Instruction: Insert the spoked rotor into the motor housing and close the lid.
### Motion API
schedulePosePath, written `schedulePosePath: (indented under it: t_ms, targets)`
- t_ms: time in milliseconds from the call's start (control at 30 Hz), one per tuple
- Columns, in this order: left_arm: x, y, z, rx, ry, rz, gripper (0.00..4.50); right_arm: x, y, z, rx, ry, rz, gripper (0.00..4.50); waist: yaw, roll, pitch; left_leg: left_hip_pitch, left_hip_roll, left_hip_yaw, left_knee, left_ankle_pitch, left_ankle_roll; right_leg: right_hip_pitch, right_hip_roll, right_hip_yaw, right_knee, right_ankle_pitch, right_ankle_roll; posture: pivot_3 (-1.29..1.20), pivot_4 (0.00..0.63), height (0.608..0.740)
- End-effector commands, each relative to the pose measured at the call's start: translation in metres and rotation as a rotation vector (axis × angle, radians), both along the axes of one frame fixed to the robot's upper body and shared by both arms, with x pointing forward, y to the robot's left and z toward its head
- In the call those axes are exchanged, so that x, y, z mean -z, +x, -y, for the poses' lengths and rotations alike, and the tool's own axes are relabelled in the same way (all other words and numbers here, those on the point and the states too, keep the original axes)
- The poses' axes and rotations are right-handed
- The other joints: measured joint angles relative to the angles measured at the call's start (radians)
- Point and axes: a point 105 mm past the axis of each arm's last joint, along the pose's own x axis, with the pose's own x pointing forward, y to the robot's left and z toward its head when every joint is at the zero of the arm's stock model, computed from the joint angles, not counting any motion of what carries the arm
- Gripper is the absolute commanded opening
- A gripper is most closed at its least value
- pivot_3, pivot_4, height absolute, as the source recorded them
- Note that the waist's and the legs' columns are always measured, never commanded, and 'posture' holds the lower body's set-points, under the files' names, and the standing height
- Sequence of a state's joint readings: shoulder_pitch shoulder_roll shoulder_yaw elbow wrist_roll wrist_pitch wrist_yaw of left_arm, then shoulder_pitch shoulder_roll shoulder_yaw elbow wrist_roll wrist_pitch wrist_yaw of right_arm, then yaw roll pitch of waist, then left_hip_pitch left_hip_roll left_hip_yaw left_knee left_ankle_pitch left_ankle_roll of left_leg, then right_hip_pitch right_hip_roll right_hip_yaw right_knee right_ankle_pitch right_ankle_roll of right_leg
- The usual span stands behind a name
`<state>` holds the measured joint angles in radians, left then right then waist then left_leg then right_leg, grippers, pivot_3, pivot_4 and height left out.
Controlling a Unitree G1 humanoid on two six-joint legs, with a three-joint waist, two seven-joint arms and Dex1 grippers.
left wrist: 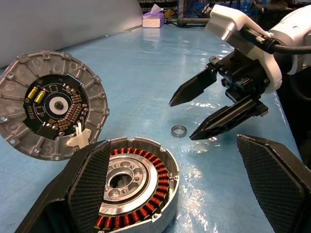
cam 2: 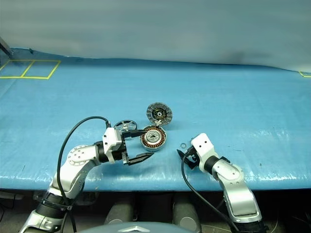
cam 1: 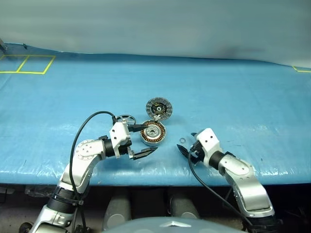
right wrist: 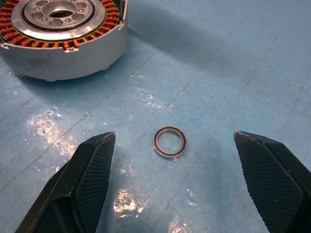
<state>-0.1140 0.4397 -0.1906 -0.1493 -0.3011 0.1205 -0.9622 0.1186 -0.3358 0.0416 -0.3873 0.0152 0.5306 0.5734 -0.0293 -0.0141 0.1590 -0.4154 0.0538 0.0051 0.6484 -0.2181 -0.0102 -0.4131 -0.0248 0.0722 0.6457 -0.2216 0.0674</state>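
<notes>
With both grippers spread wide and empty, we see the round silver motor housing with copper windings [cam 1: 153, 133] flat on the blue mat, axis vertical, open side up, between the left gripper [cam 1: 144, 141] fingers. Ribbed grey lid [cam 1: 159, 108] leans tilted against its far side. Small steel ring [right wrist: 169, 142] lies between the right gripper [right wrist: 175, 179] fingers.
</notes>
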Motion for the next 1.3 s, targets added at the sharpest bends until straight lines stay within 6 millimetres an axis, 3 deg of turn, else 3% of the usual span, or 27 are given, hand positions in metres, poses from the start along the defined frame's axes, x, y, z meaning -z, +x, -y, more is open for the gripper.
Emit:
schedulePosePath:
  t_ms: [33,333,567,667,767,833,1100,1300]
  targets:
    - [-0.004,-0.003,0.004,0.033,0.009,0.025,4.5,0.001,0.004,-0.001,0.022,0.041,0.009,4.11,0.0,0.0,0.0,0.0,0.0,0.0,0.0,0.0,0.0,0.0,0.0,0.0,0.0,0.0,0.0,0.0,0.15,0.74]
    - [0.0,-0.002,0.005,0.031,0.029,0.028,4.5,0.008,0.008,0.0,0.056,0.059,-0.007,4.11,0.0,0.0,0.0,0.0,0.0,0.0,0.0,0.0,0.0,0.0,0.0,0.0,0.0,0.0,0.0,0.0,0.15,0.74]
    - [0.0,0.0,0.001,0.009,0.041,0.033,4.5,0.013,0.002,0.003,0.025,0.001,-0.042,1.94,0.001,0.0,0.0,0.0,0.0,0.0,0.0,0.0,0.0,0.001,0.0,0.0,0.0,0.0,0.0,0.0,0.15,0.74]
    - [0.001,0.0,0.0,0.005,0.043,0.033,4.5,0.014,0.002,0.003,0.026,-0.006,-0.048,1.94,0.004,-0.001,-0.001,0.0,0.0,0.0,0.0,0.0,0.0,0.001,0.0,0.0,0.0,0.0,0.0,0.0,0.15,0.74]
    - [0.001,0.0,0.0,0.002,0.043,0.033,4.5,0.015,0.001,0.004,0.027,-0.013,-0.055,1.36,0.004,-0.001,-0.001,0.0,0.0,0.0,0.0,0.0,0.0,0.001,0.0,0.0,0.0,0.0,0.0,0.0,0.15,0.74]
    - [0.001,0.0,0.0,-0.001,0.044,0.033,4.5,0.016,0.001,0.003,0.022,-0.022,-0.059,0.74,0.004,-0.001,-0.001,0.0,0.0,0.0,0.0,0.0,0.0,0.001,0.0,0.0,0.0,0.0,0.0,0.0,0.15,0.74]
    - [0.001,0.0,-0.005,-0.025,0.046,0.038,4.5,0.013,-0.001,-0.002,-0.01,-0.024,-0.07,0.72,0.005,-0.002,-0.002,0.0,0.0,0.0,0.001,0.0,0.0,0.001,0.0,0.0,0.0,0.0,0.0,0.0,0.15,0.74]
    - [0.001,0.003,-0.014,-0.087,0.043,0.035,4.5,-0.038,0.004,-0.031,-0.147,0.056,0.066,0.72,0.0,-0.001,-0.001,0.0,0.0,0.0,0.0,0.0,0.0,0.0,0.0,0.0,0.0,0.0,0.0,0.0,0.15,0.74]
